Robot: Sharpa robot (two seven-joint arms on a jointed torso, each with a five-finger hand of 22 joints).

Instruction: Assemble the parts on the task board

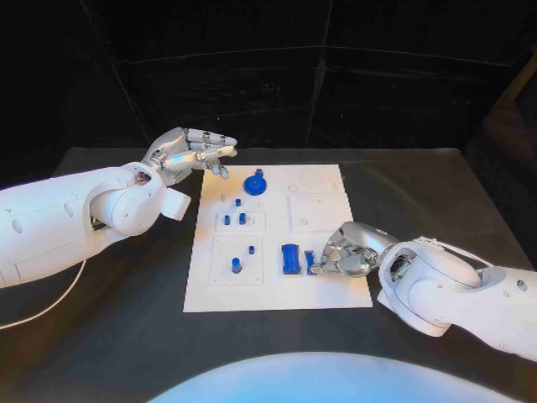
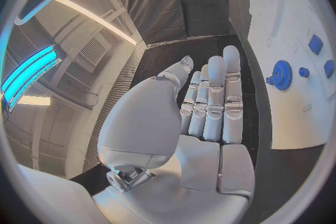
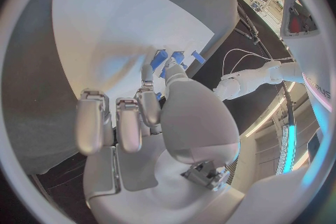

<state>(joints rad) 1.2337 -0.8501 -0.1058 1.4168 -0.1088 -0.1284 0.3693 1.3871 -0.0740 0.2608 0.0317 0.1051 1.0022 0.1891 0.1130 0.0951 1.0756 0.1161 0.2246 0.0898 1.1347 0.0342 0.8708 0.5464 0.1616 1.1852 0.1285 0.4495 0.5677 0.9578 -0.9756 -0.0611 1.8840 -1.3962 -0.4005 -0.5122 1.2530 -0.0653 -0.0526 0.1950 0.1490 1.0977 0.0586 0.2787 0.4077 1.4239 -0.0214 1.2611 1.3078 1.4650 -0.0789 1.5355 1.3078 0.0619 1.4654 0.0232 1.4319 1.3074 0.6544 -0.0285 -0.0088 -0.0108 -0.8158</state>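
The white task board (image 1: 323, 294) lies mid-table (image 1: 112, 336) with blue parts on it: a gear (image 1: 257, 184) near its far edge, small pegs (image 1: 235, 220) at centre, a block (image 1: 290, 257) near the front. The right hand (image 1: 339, 254) rests just beside that block, fingers curled around a small blue part (image 1: 309, 259), seemingly to seat it. The left hand (image 1: 192, 152) hovers released, fingers straight, by the far left corner near the gear.
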